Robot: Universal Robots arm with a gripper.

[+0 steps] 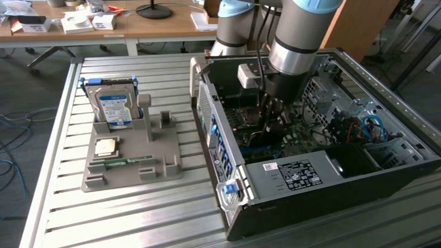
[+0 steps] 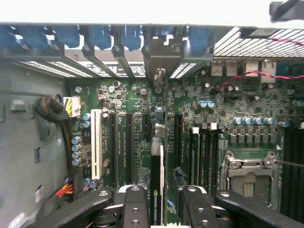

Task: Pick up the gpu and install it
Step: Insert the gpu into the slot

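The gpu appears edge-on as a thin dark card with a pale strip, standing upright over the motherboard's long black slots. Its far end points toward the rear bracket openings. My gripper is open around it, with black fingers standing clear on either side of the card. In the exterior view the gripper reaches down inside the open computer case, low over the board.
On the exterior view's left, a grey fixture holds a silver hard drive, a processor chip and a green memory stick. Inside the case are a white slot, a processor socket, cables and a power supply cover.
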